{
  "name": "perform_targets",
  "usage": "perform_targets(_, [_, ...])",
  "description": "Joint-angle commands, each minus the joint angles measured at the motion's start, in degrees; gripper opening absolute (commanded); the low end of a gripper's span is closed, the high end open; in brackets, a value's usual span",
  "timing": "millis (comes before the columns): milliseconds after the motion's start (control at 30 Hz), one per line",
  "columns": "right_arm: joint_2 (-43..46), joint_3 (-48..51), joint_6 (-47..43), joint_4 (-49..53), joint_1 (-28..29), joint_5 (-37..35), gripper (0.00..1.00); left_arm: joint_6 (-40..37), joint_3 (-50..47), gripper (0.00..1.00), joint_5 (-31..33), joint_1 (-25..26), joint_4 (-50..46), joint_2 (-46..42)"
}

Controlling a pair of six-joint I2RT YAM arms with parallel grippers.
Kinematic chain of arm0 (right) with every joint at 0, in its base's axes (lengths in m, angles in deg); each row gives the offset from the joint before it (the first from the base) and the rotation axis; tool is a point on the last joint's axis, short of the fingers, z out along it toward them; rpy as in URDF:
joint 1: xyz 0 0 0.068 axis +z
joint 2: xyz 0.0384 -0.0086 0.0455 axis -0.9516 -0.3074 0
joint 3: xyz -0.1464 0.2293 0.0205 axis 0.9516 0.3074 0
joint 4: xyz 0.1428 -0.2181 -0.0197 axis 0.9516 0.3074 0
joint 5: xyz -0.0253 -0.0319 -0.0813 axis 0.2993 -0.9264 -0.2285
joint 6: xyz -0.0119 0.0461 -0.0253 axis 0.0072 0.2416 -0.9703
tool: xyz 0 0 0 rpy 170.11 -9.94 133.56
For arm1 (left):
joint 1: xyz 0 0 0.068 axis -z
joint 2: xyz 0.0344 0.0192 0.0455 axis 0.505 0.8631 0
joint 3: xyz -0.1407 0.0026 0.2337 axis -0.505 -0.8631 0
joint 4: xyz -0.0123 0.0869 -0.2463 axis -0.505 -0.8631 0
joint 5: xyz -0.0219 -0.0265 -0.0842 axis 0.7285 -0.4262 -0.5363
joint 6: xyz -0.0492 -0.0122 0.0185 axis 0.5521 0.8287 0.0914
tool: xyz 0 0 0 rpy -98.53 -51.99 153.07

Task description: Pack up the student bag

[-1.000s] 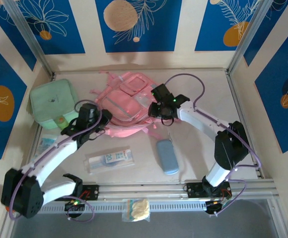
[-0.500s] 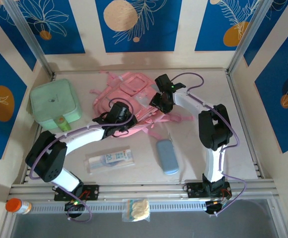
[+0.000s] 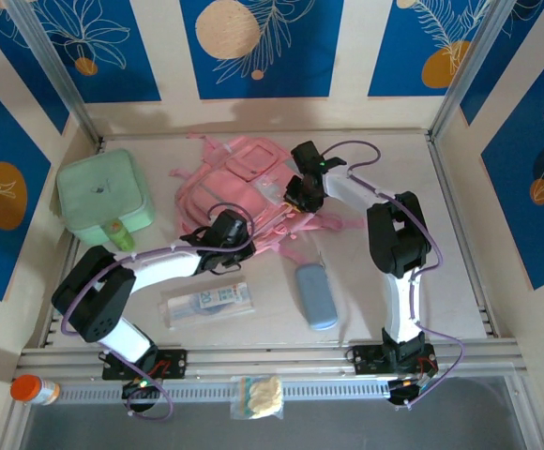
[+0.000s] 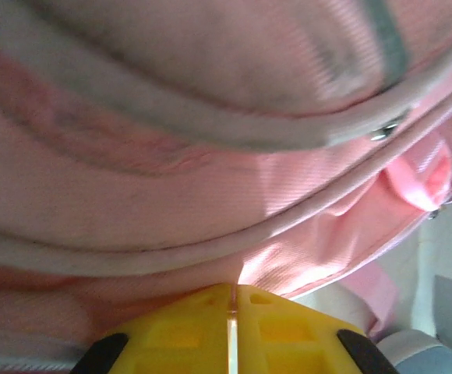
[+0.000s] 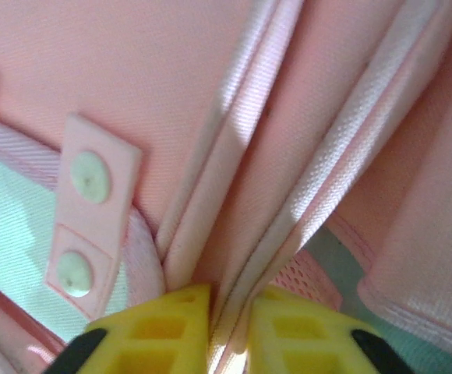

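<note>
Pink cloth now meets both grippers. Within the last second the left gripper (image 3: 223, 231) swung over from beside the mint-green case (image 3: 100, 195) to the near edge of the student bag (image 3: 239, 178). Its jaws have come together against the fabric, but I cannot tell whether any is nipped. The right gripper (image 3: 306, 191) has clamped a piped seam on the bag's right side. The bag lies towards the back of the table, between the two, probably ready to be pulled open. The blue pouch (image 3: 316, 295) waits unpacked in front.

Up close, the student bag (image 4: 171, 179) blurs. The bottom edge cuts the left fingers (image 4: 171, 335) and right fingers (image 5: 160, 327).
</note>
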Motion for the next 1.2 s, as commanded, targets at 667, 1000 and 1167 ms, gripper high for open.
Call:
perform_targets(667, [25.3,23.3,10.6,-23.7,-4.9,11.4,0.0,-14.8,16.7,0.12,-2.5,-13.0,-1.2,12.7])
perform_targets(1000, [28.2,26.0,16.8,-23.6,-2.8,5.7,0.0,-21.4,18.5,0.33,-8.0,-12.4,-12.8,-1.1])
perform_targets(1167, [28.3,24.6,17.1,-21.3,-2.7,5.4,0.0,-21.4,21.6,0.4,-8.0,-2.9,-12.9,-1.3])
